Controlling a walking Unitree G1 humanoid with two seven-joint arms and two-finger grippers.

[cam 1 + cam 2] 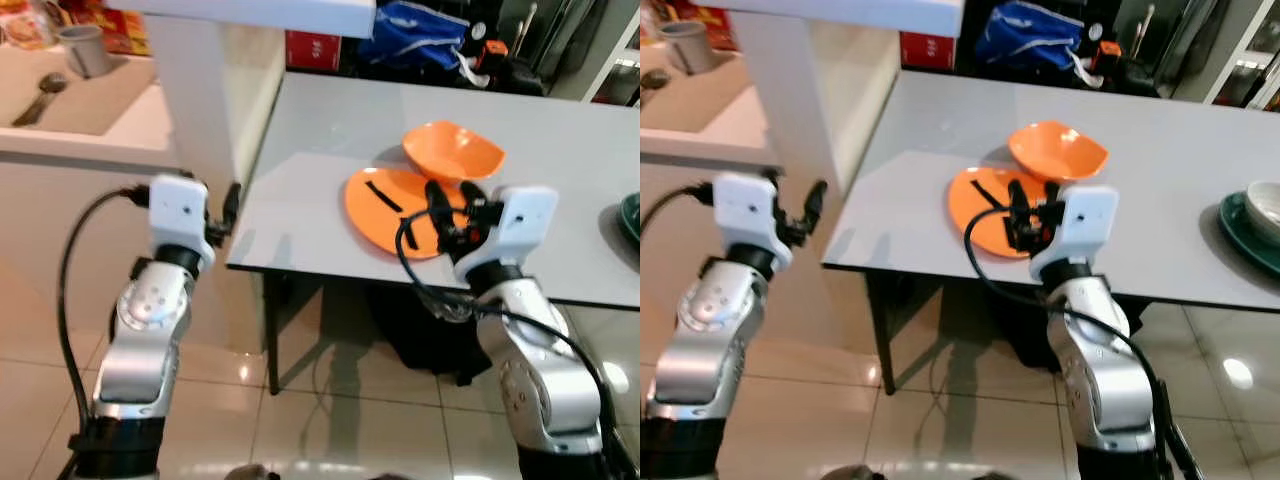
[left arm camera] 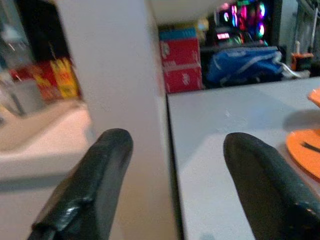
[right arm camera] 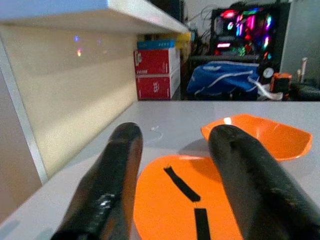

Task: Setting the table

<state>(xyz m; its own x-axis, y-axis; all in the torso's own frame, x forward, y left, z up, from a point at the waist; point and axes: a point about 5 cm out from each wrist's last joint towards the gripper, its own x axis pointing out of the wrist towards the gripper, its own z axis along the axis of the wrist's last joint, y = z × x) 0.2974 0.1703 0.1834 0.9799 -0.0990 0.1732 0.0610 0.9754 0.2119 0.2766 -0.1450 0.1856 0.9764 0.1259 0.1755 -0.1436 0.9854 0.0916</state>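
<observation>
The orange plate (image 1: 395, 210) lies flat on the grey bench (image 1: 320, 140), close to the near edge and toward the near left corner. Two black strips are on its face, possibly tape markings; the views are too soft to confirm. The orange bowl (image 1: 455, 150) sits just behind the plate, farther from the near edge, with its rim close to or overlapping the plate's far rim. At the right edge of the bench, a dark green plate (image 1: 1245, 230) carries a pale bowl (image 1: 1265, 205), well apart from the orange set.

The right tool (image 1: 440, 215) is positioned over the near part of the orange plate. Its fingers (image 3: 115, 175) are spread apart with nothing between them, and the right wrist view looks between them across the plate face toward the bowl. The tool is moving away from the plate's near rim, the only part reachable from the bench edge.

The left tool (image 1: 228, 205) is off the bench, just beside the near left corner and next to a white pillar (image 1: 200, 90). Its fingers (image 2: 85, 190) are also spread and empty. It is moving, clear of the right arm's working area.
</observation>
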